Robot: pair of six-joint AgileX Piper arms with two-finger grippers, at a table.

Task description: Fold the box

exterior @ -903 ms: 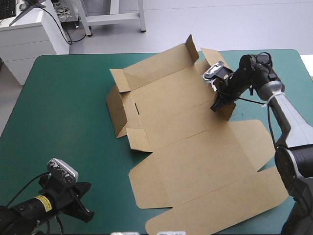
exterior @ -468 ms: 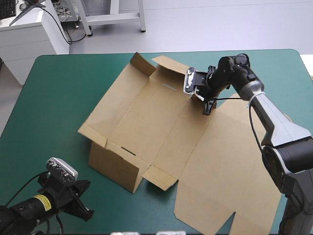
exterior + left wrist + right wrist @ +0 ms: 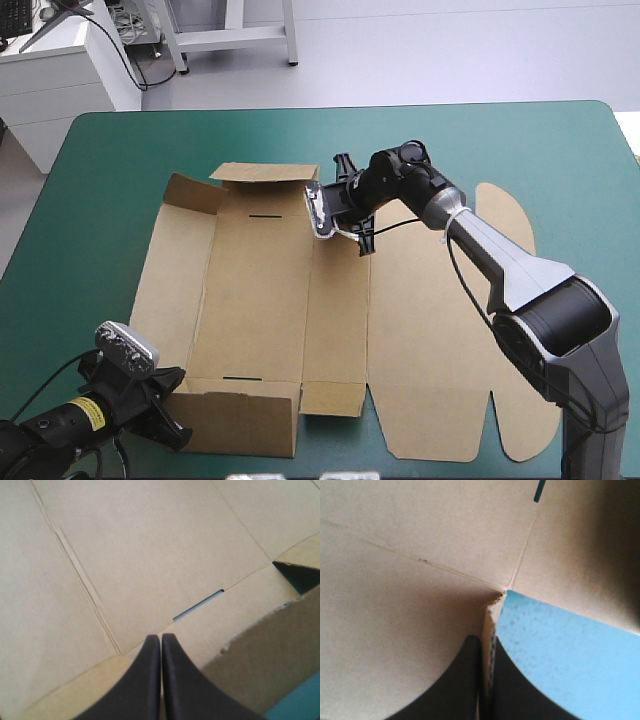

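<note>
Overhead view of a teal-green bench w/ a brown box, a cut sheet of board, spread across its middle. The sheet's L part has walls partly raised at the far end, the L side and the near end, making an open trough; the R part, incl. the rounded lid flaps, lies flat toward the bench's R side.

R arm comes in from the R, over the flat board, to the sheet's far edge; R end effector sits just beside the far flap. In the R wrist view the R end effector is all but closed, a thin board edge pinched between its black fingers; teal-green cover shows to one side of that edge.

L end effector is low at the bench's near-L corner, just beside the box's near wall. In the L wrist view its fingers meet in one pointed arch, nothing seen between them; ahead lies brown board w/ a narrow slot.
</note>
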